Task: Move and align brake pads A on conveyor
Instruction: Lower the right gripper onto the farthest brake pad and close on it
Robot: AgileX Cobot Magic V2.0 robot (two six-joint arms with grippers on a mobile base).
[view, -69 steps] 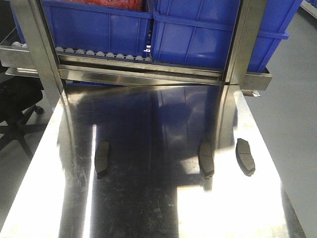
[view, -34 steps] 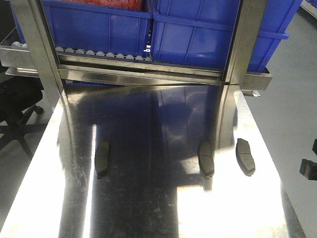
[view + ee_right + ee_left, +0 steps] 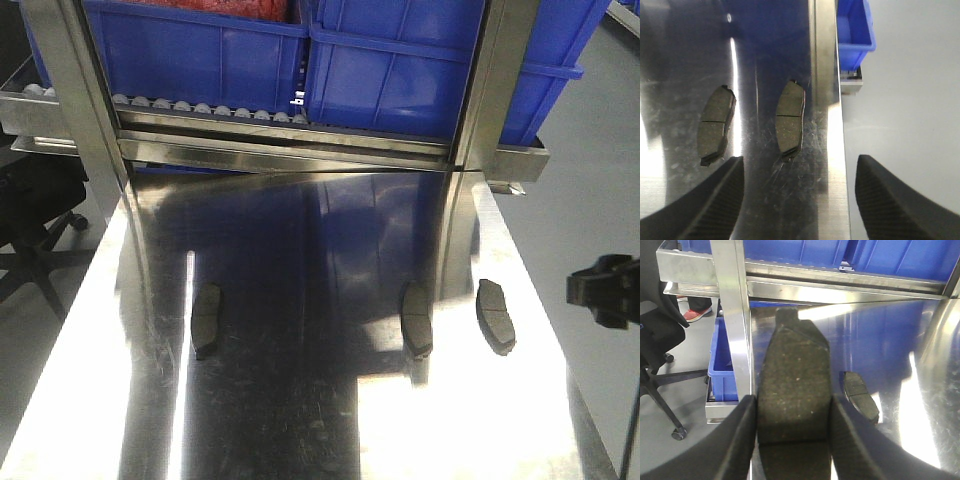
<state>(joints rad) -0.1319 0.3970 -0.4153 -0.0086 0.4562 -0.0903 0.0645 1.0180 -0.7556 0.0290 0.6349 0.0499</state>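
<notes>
Three brake pads A lie on the shiny steel table [image 3: 300, 420]: one at the left [image 3: 206, 320], one right of centre [image 3: 416, 320] and one near the right edge [image 3: 496, 316]. My left gripper [image 3: 794, 440] is shut on a fourth dark pad [image 3: 794, 375], held lengthwise above the table's left edge; the left pad [image 3: 860, 396] lies just to its right. My right gripper [image 3: 800, 200] is open and empty over the table's right edge, short of two pads [image 3: 716, 125] [image 3: 790, 120]. In the front view it shows at the right border [image 3: 605, 290]. The steel table is the conveyor.
A steel roller rack [image 3: 280, 145] with blue bins [image 3: 200, 50] stands across the far end of the table. A black office chair [image 3: 35, 215] is off the left side. A blue bin [image 3: 855, 30] sits on the rack at the table's far end.
My right gripper has come into the front view at the right border and moved down and leftward. The three pads on the table have not moved.
</notes>
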